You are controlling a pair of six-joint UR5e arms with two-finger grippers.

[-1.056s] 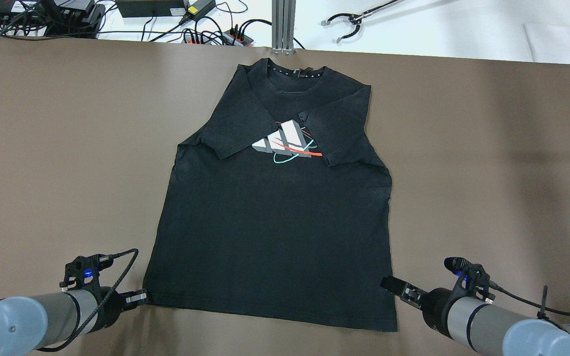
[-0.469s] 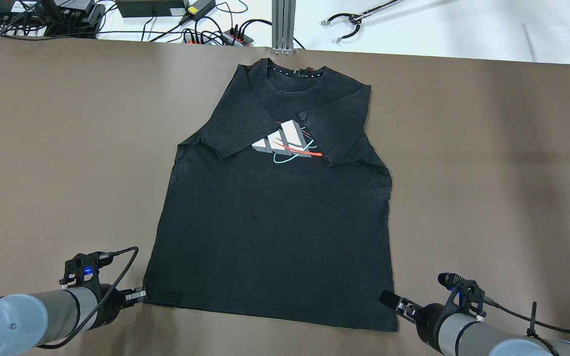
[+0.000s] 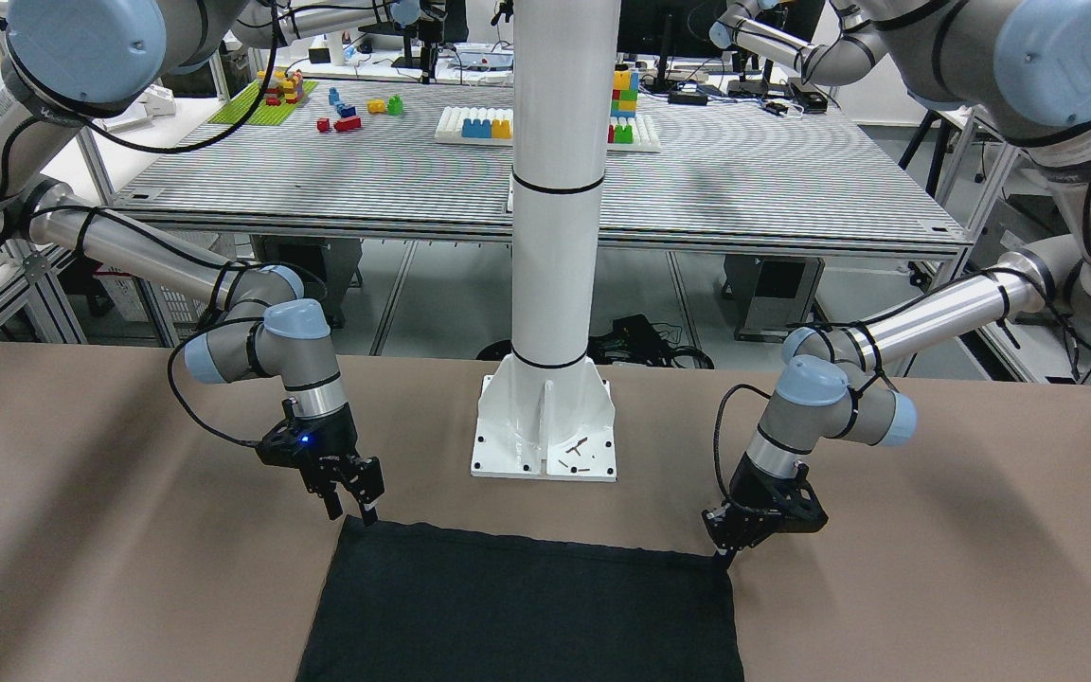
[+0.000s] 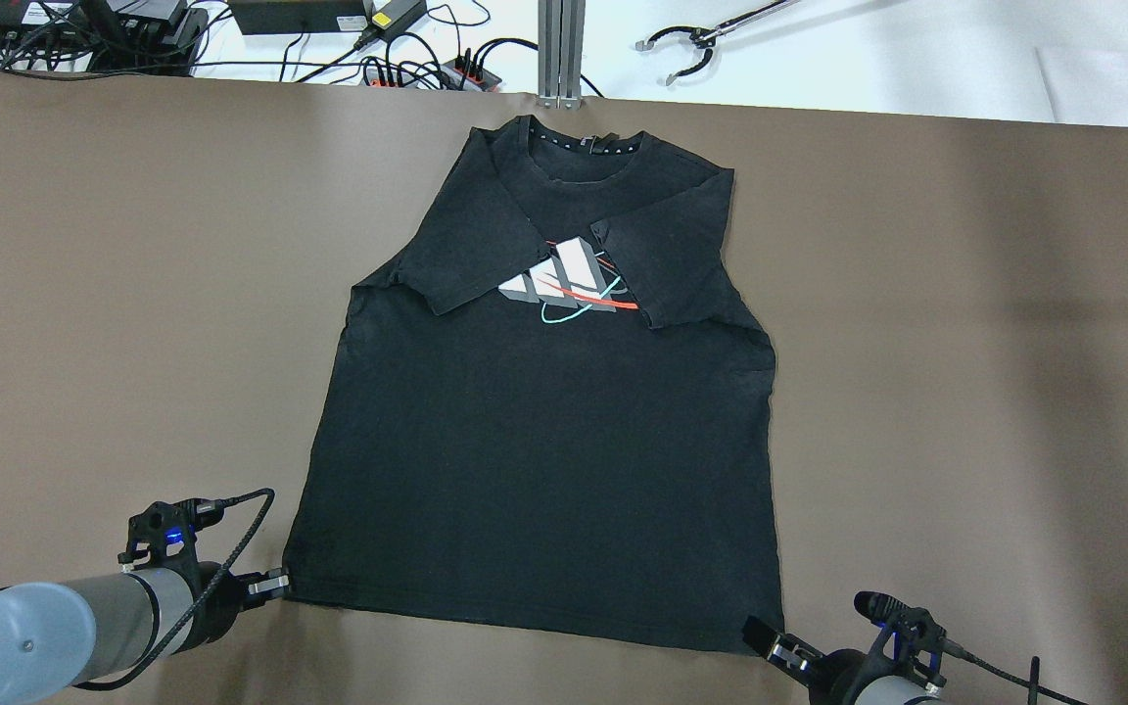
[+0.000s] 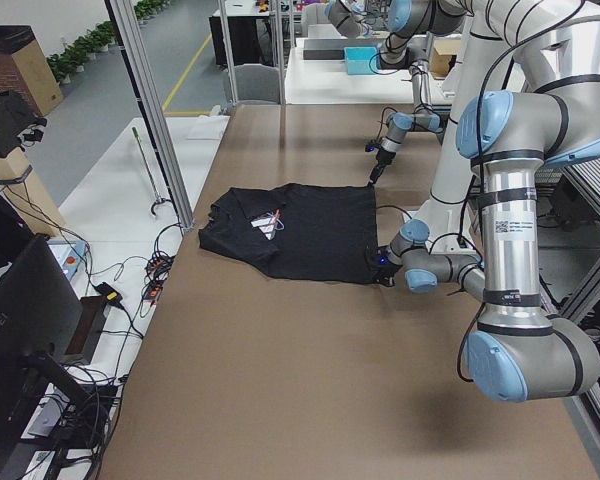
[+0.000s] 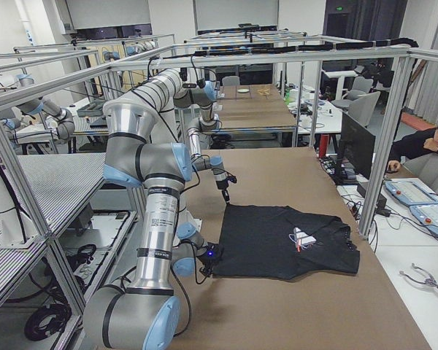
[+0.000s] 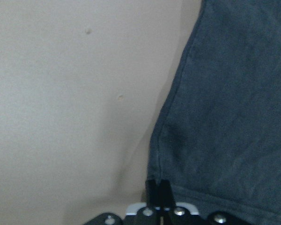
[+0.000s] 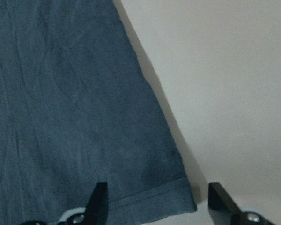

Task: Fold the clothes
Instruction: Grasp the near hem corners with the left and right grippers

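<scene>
The black T-shirt point(image 4: 544, 441) is lying flat and face-up on the brown worktop point(image 4: 133, 294), with its sleeves point(image 4: 466, 255) folded in over the chest. Its long axis is running straight away from the robot, with the collar point(image 4: 584, 147) at the far end and the hem point(image 4: 525, 617) stretching across the near edge. Each arm is sitting at its own end of that hem, so neither needs to cross over. The left tool point(image 4: 273, 586) is resting on the worktop at the left hem corner. In its wrist view its fingers are pressing together right on that corner, apparently pinching the fabric. The right tool point(image 3: 351, 510) is hanging low at the right hem corner with its fingers point(image 8: 99, 201) spread wide. The corner is lying between them, nearer the outer finger than the inner one. The shirt is therefore reaching forward and inward from both tools. Judging from this, the right tool is going to need to close on its corner before the hem can be carried forward along the shirt's length toward the collar.
</scene>
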